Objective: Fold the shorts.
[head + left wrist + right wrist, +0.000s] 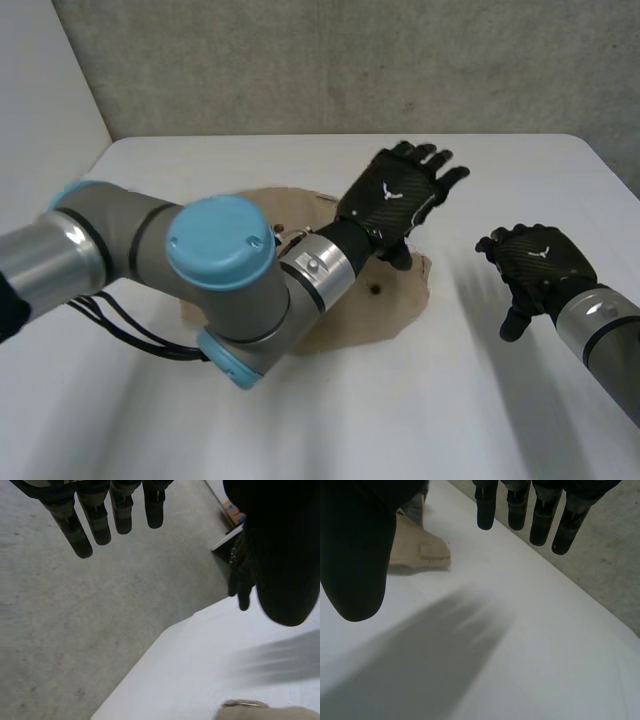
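Here the shorts (400,310) lie seemingly folded, left hand (390,200) and right hand (535,260) spread, empty

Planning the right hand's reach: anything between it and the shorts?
Nothing lies on the white table between the right hand and the shorts. The left hand and left arm hang over the shorts, though.

The white table (450,400) lies bare in front of the tan shorts (395,305) and between them and the right hand (535,262), while the left arm (215,275) slants across the shorts' near side and the straight-fingered left hand (395,195) hangs over their far right edge, barring the way there.
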Robot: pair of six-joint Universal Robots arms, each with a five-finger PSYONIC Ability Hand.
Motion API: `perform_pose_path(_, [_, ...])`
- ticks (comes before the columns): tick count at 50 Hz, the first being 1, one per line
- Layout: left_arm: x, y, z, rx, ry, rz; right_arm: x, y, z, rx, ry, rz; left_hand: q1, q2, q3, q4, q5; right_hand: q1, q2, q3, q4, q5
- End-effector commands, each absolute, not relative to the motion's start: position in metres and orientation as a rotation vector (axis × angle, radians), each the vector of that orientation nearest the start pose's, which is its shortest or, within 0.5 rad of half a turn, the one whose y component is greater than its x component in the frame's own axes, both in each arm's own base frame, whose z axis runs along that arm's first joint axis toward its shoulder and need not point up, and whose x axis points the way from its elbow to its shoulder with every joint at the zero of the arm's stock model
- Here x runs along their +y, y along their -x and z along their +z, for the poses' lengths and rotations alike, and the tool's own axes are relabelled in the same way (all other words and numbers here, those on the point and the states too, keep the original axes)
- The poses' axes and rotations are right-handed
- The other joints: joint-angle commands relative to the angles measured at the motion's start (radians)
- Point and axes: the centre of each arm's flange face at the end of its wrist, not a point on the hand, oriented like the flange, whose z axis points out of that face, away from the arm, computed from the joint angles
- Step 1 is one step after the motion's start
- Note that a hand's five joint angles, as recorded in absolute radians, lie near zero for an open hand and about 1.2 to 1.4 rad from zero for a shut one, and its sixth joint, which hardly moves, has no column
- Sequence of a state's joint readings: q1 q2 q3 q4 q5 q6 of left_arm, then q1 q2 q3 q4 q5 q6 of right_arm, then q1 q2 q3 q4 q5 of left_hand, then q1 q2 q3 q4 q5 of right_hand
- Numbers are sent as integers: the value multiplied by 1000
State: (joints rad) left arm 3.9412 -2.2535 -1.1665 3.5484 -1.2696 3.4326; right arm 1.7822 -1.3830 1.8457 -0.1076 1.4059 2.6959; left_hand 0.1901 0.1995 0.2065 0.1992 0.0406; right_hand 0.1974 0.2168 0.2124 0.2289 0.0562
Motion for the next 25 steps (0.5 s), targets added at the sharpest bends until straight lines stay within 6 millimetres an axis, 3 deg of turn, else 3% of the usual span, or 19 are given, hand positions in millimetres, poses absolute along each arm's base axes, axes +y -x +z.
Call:
perform_pose_path(1, [-236, 381, 245, -1581, 984, 2054, -255, -209, 194, 2317, 1004, -1832, 12, 2, -5, 3, -13, -23, -42, -38, -54, -56])
perform_pose_path(9, [-232, 319, 252, -1851, 828, 2145, -257, -221, 211, 2171, 1062, -1856, 12, 2, -5, 3, -13, -23, -42, -38, -54, -56])
perform_pose_path(10, [-237, 304, 251, -1908, 787, 2166, -258, -224, 215, 2145, 1069, -1867, 12, 2, -5, 3, -13, -23, -42, -38, -54, -56])
perform_pose_path(15, [-239, 272, 243, -2048, 729, 2147, -253, -241, 224, 2045, 1126, -1881, 82, 72, 65, 73, 57, -23, -42, -38, -54, -56])
perform_pose_path(18, [-228, 262, 231, -2141, 728, 2050, -250, -259, 225, 1970, 1182, -1877, 182, 172, 165, 173, 157, 72, 53, 57, 41, 39])
perform_pose_path(25, [-192, 250, 196, -2378, 695, 1676, -267, -284, 195, 1931, 1408, -1834, 244, 234, 227, 235, 219, 260, 241, 245, 229, 227])
